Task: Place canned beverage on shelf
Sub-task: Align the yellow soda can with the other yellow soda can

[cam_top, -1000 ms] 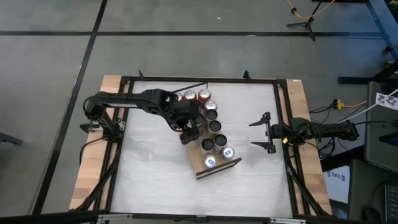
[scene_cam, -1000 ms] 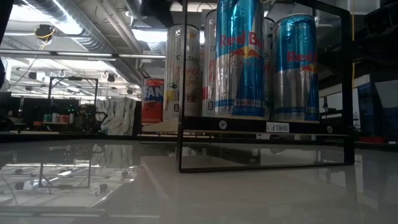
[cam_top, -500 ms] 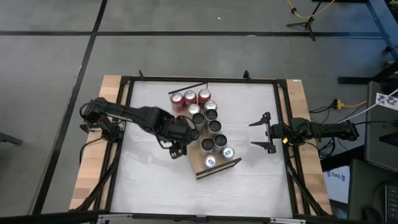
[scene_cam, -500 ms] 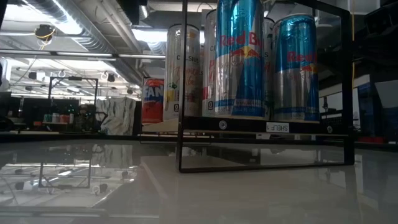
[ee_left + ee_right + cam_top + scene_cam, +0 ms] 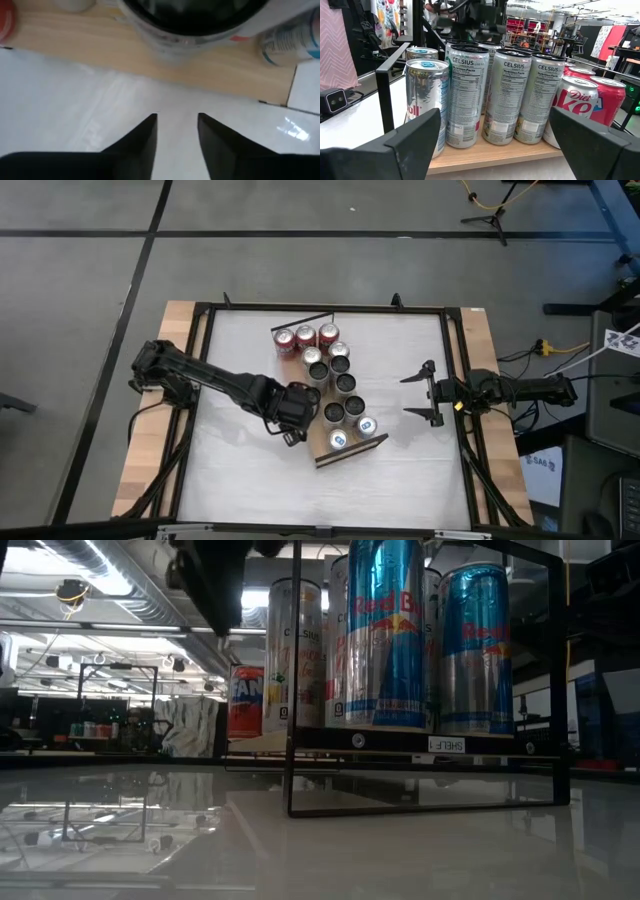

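Beside the near-left edge of the shelf, over bare worktop, hangs the left tool; its wrist view shows the fingers narrowly parted with nothing between them. The shelf lies diagonally mid-worktop, carrying every visible beverage: two Red Bull cans at its near end, several Celsius cans in the middle, red cans at the far end. No loose can appears on the worktop. The right tool waits wide and empty at the right. Risk: a careless sideways sweep by the left arm could clip the neighbouring cans or shove the shelf. The low view crops the can tops; the exact count of cans is unclear.
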Robot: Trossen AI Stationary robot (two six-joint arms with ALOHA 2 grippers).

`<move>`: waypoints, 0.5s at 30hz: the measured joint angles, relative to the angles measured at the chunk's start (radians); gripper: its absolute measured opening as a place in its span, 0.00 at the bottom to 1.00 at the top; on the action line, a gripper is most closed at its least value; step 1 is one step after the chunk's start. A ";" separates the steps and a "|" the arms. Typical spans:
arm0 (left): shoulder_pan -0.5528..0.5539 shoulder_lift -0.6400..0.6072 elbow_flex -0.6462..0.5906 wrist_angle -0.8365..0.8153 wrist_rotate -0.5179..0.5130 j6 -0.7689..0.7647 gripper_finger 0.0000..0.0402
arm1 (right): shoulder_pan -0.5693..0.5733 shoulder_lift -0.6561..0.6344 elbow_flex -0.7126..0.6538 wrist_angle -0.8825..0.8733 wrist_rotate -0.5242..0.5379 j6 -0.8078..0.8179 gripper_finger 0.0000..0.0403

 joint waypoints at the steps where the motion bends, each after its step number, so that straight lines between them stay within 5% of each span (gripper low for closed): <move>1: 0.000 0.000 -0.017 0.025 -0.005 0.000 0.31 | 0.000 0.000 0.000 0.000 0.000 0.000 0.91; 11: 0.007 0.000 -0.111 0.122 -0.106 0.005 0.03 | 0.000 0.000 0.000 0.000 0.000 0.000 0.91; 15: 0.008 0.000 -0.120 0.161 -0.148 0.007 0.01 | 0.000 0.000 0.000 0.000 0.000 0.000 0.91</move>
